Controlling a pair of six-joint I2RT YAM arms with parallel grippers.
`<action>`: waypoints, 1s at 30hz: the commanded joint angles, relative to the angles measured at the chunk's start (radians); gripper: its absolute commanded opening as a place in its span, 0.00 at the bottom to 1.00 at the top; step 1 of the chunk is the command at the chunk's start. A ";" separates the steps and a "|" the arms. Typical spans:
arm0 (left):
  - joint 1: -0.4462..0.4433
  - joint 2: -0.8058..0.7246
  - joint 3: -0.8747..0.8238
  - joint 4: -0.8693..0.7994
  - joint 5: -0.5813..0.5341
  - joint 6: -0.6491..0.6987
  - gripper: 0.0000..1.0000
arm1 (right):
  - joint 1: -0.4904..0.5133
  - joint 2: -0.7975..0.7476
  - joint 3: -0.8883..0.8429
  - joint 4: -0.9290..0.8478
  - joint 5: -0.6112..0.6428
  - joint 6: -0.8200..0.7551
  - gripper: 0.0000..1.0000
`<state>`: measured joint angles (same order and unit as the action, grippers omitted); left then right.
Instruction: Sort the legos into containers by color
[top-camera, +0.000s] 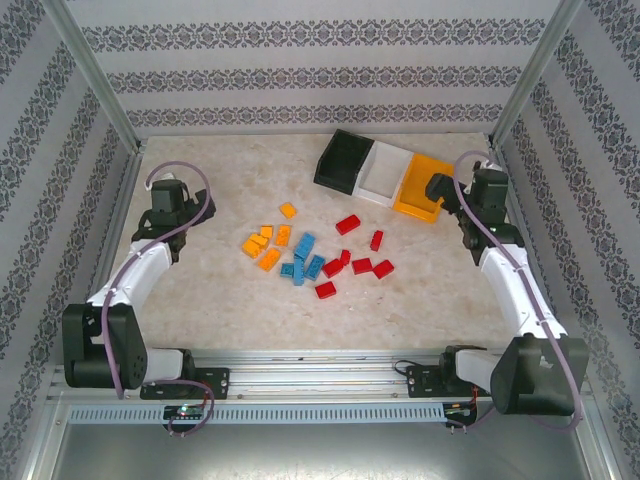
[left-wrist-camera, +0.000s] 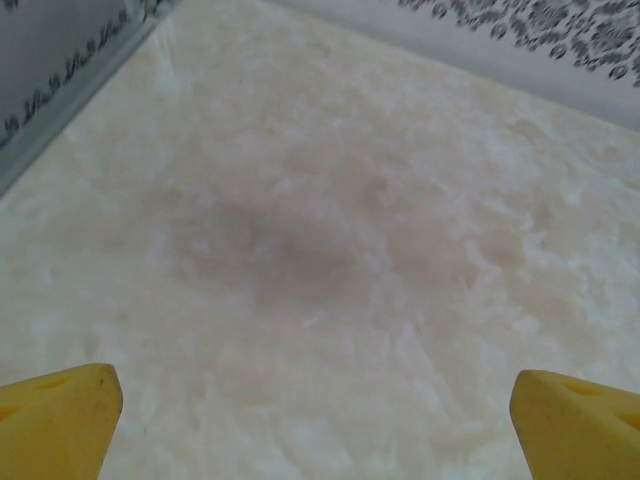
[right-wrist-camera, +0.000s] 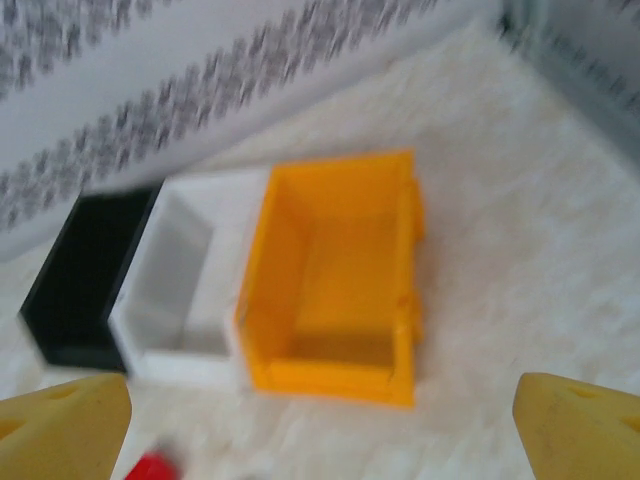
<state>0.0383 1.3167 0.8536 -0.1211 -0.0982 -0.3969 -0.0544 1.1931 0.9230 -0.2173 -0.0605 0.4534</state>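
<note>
Loose legos lie mid-table in three clusters: orange ones (top-camera: 266, 245), blue ones (top-camera: 303, 263) and red ones (top-camera: 355, 258). The containers stand joined at the back right: black (top-camera: 343, 160), white (top-camera: 385, 172), orange (top-camera: 418, 188). My right gripper (top-camera: 444, 192) hovers open by the orange bin's right end. Its wrist view shows the orange bin (right-wrist-camera: 335, 285), white bin (right-wrist-camera: 185, 285) and black bin (right-wrist-camera: 85, 285) beyond the gripper (right-wrist-camera: 320, 425), and one red lego (right-wrist-camera: 150, 468) at the lower left. My left gripper (top-camera: 165, 192) is open over bare table at the far left, nothing between its yellow fingers (left-wrist-camera: 60, 415).
Patterned walls and metal posts (top-camera: 95, 75) fence the table on three sides. The left wall's base (left-wrist-camera: 70, 95) runs to the left of my left gripper. A metal rail (top-camera: 310, 365) with the arm bases crosses the near edge.
</note>
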 joint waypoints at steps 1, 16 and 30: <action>-0.017 -0.025 0.055 -0.141 0.063 -0.094 1.00 | 0.023 0.071 0.093 -0.282 -0.191 0.059 0.98; -0.179 0.041 0.081 -0.264 0.396 -0.083 1.00 | 0.346 0.329 0.251 -0.672 0.005 0.242 0.86; -0.180 -0.067 0.033 -0.398 0.363 -0.043 1.00 | 0.401 0.662 0.402 -0.582 0.043 0.257 0.67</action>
<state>-0.1421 1.2793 0.9005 -0.4534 0.2802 -0.4721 0.3492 1.8088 1.2865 -0.8085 -0.0479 0.7082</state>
